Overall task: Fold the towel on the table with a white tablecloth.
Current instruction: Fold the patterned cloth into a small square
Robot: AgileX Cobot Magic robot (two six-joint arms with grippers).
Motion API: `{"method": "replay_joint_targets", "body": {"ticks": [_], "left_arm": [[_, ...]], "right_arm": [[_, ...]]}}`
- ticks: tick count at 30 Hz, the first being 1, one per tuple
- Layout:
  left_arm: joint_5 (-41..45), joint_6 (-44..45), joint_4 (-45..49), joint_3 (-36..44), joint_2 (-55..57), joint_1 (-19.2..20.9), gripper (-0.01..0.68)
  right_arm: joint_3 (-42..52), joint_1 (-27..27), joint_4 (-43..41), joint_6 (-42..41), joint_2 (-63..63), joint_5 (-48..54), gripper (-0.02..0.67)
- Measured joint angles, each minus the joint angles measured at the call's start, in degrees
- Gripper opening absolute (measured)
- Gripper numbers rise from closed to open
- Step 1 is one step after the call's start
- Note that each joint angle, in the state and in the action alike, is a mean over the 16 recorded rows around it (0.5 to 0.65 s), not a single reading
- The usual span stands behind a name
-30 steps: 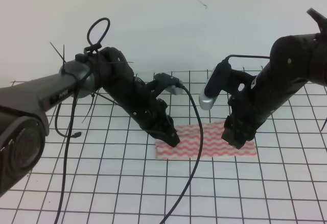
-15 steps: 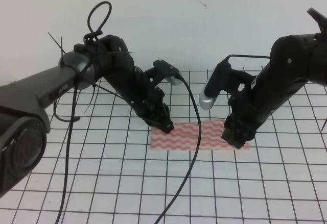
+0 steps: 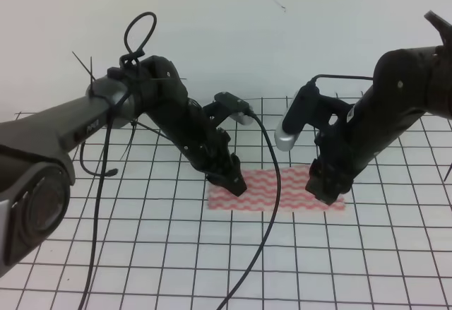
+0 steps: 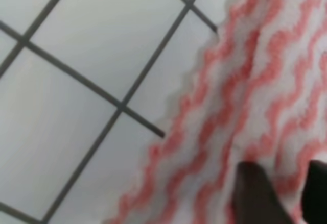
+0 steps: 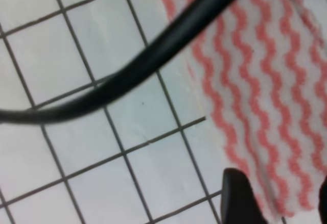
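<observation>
- Left tool (image 3: 235, 183): fingers part narrowly over the towel (image 3: 282, 188) at its left end.
- Right tool (image 3: 323, 194): opening cannot be told.
- Press both ends evenly against the desk (image 3: 176, 246).

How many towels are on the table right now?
1: the towel lies flat on the table with a white tablecloth, between the left gripper and right gripper. None seems hidden.

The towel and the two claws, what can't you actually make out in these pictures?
- Left claw: exterior high view, dark against the towel, so open or shut is unclear; left wrist view shows only blurred fingertips cut off by the bottom edge.
- Right claw: same; right wrist view crops it at the bottom edge.
- Towel's middle: partly hidden by a black cable in the right wrist view.
</observation>
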Motion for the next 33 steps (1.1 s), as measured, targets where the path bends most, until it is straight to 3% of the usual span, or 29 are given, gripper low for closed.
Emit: {"method": "replay_joint_targets", "body": {"ticks": [6, 13, 27, 33], "left_arm": [[-0.94, -2.33, 1.63, -0.07, -0.89, 0.42, 0.323], [-2.72, -4.35, 3.59, -0.14, -0.73, 1.15, 0.290], [-1.09, -2.63, -0.95, -0.12, 0.81, 1.60, 0.220], [2.41, -2.66, -3.32, -0.07, 0.61, 1.56, 0.218]], "right_arm": [[0.04, 0.00, 2.20, -0.57, 0.81, -2.22, 0.329], [0.06, 0.00, 4.91, -1.42, 3.96, -5.79, 0.306], [0.06, 0.00, 5.74, -1.94, 10.04, -10.21, 0.065], [0.06, 0.00, 5.51, -1.94, 10.93, -9.99, 0.007]]}}
